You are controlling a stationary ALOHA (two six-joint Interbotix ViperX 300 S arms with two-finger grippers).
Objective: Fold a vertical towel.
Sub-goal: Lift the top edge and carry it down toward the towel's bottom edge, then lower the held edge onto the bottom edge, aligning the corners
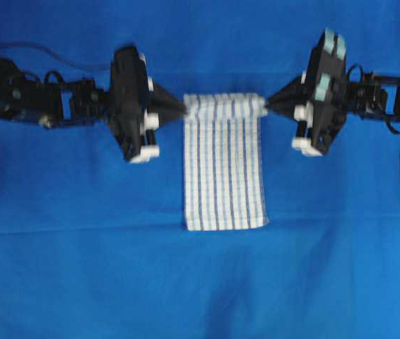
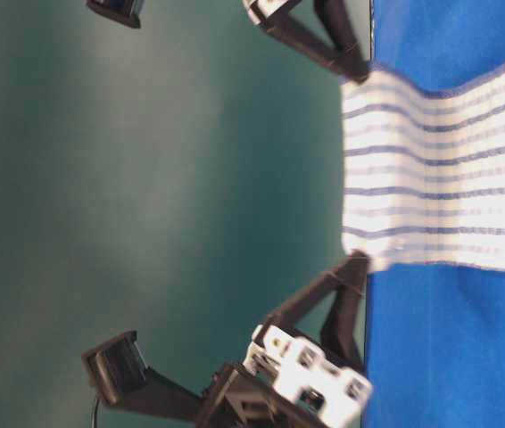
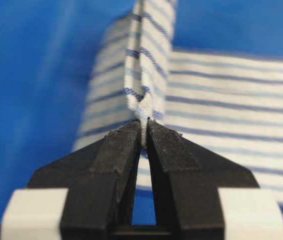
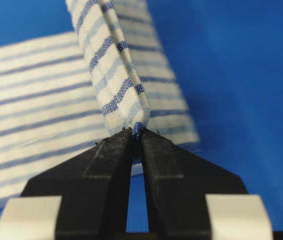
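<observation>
Towel (image 1: 225,166) lies mid-bench on blue cloth (image 1: 80,268), far edge lifted. Left tool (image 1: 184,107) clenched on 9 o'clock corner, right tool (image 1: 268,104) on 3 o'clock corner. Keep both level w/ even tension, carry toward 6 o'clock, match edges before releasing.

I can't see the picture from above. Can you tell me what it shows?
Two black robot grippers, the left gripper and the right gripper, each pinch one top corner of a striped white towel and hold that edge up between them. The rest of the towel stretches toward the bottom of the picture, over a big blue cloth.
</observation>
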